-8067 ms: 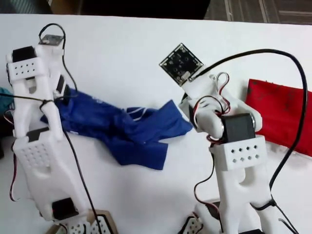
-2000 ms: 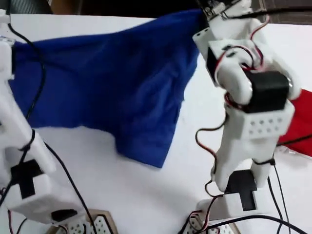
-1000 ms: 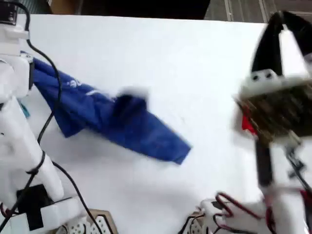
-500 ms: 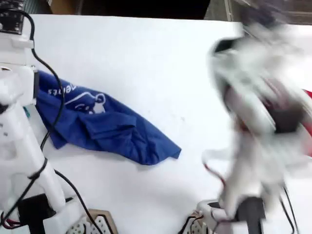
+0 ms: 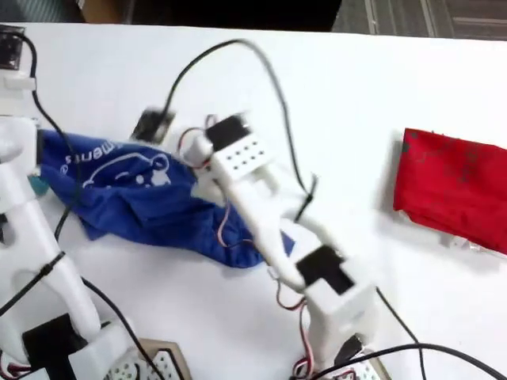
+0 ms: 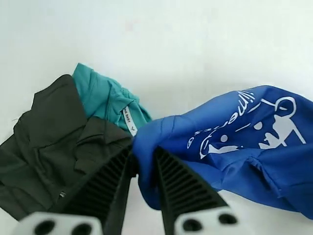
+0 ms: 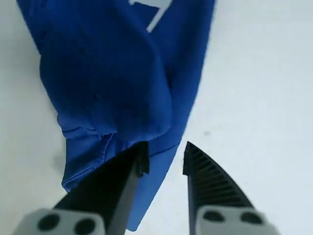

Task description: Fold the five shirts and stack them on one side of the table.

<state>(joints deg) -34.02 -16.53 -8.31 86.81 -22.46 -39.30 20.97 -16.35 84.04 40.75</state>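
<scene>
Crumpled blue shirt [image 5: 131, 194] lies on left arm's side of table [image 5: 356, 87], white print facing up. Left tool [image 6: 145, 164] clenched on its edge, just beside teal shirt [image 6: 105, 98] and dark shirt [image 6: 44, 142], which lie bunched together. Right tool [image 7: 165, 152] released, jaws apart, one jaw against blue hem. Red shirt [image 5: 455, 186] folded flat at table's right side, well apart.

The left arm [image 5: 32, 237] and the right arm [image 5: 261, 214] are blocky white plastic with black motor blocks [image 5: 325, 267], grids of small holes [image 5: 242, 154], looping black cables [image 5: 273, 77], thin red wires [image 5: 224, 226] and black ribbed fingers [image 6: 105, 186].
</scene>
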